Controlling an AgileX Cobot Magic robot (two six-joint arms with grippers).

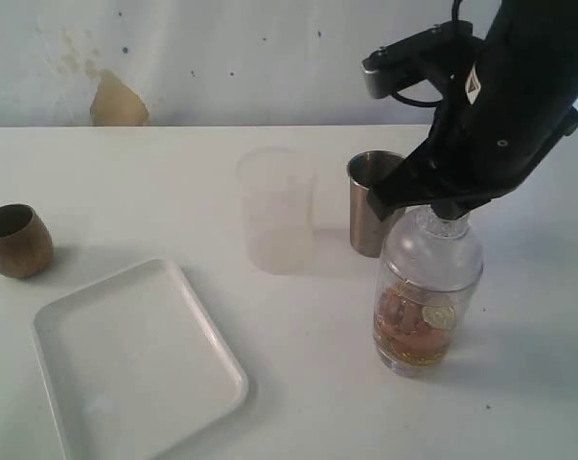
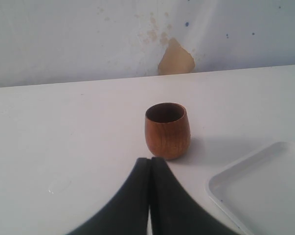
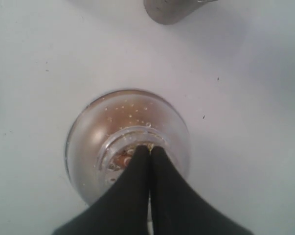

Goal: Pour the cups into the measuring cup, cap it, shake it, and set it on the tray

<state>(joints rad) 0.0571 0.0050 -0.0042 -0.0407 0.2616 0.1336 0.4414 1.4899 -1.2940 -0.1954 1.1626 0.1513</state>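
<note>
The measuring cup (image 1: pixel 427 297) stands upright at the right, holding brown pieces and a little liquid, with a clear dome lid (image 1: pixel 432 240) on top. My right gripper (image 1: pixel 449 213) is shut, its tips resting on the middle of the lid (image 3: pixel 132 134), gripping nothing. From straight above, my right gripper (image 3: pixel 149 149) covers the lid's centre. The steel tumbler (image 1: pixel 373 201) stands just behind the measuring cup. Far left, the wooden cup (image 1: pixel 15 240) stands upright beside the white tray (image 1: pixel 135 359). My left gripper (image 2: pixel 149 160) is shut and empty, well short of the wooden cup (image 2: pixel 168 129); it is outside the exterior view.
A frosted translucent cup (image 1: pixel 274 211) stands left of the steel tumbler (image 3: pixel 169 12). The tray's corner (image 2: pixel 264 186) lies beside the wooden cup. A white wall with a tan patch (image 1: pixel 116 101) runs along the table's back edge.
</note>
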